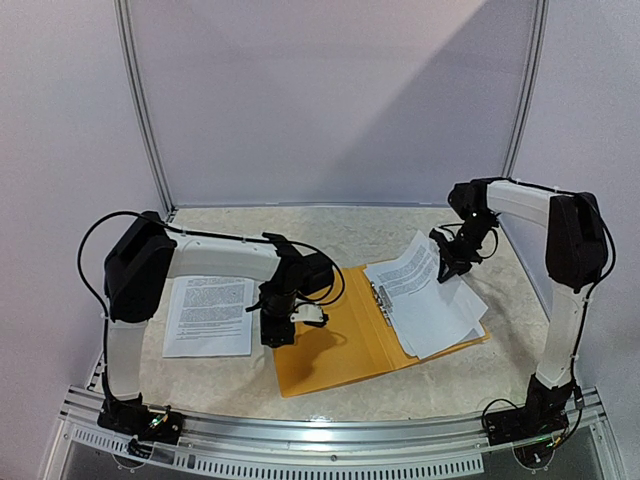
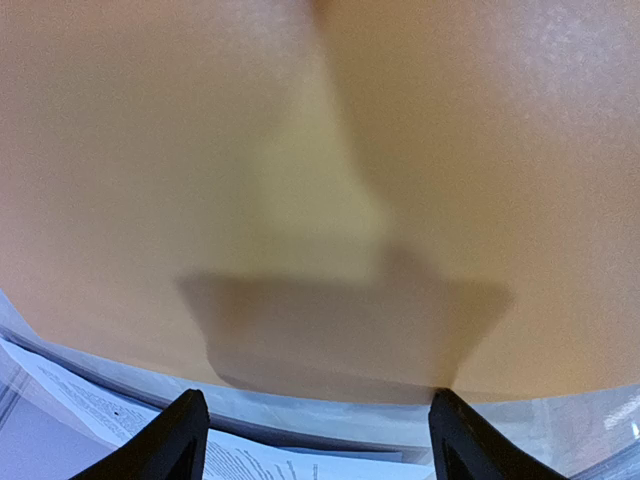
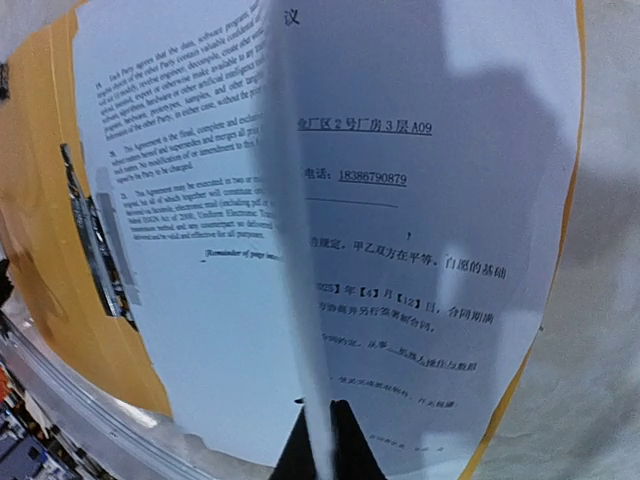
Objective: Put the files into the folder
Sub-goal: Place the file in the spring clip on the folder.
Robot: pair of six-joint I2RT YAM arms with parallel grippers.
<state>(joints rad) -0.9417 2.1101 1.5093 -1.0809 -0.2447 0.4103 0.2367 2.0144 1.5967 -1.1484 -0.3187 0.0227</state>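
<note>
several files [image 1: 430, 300] lie fanned across the right half of the open folder [image 1: 330, 350], and my right gripper [image 1: 447, 262] is pressed together on the raised edge of one of them. my left gripper [image 1: 278, 335] hangs spread wide over the folder's left flap; i cannot tell whether it touches. one more printed sheet [image 1: 208, 315] lies flat on the table [image 1: 330, 225], just left of the folder.
</note>
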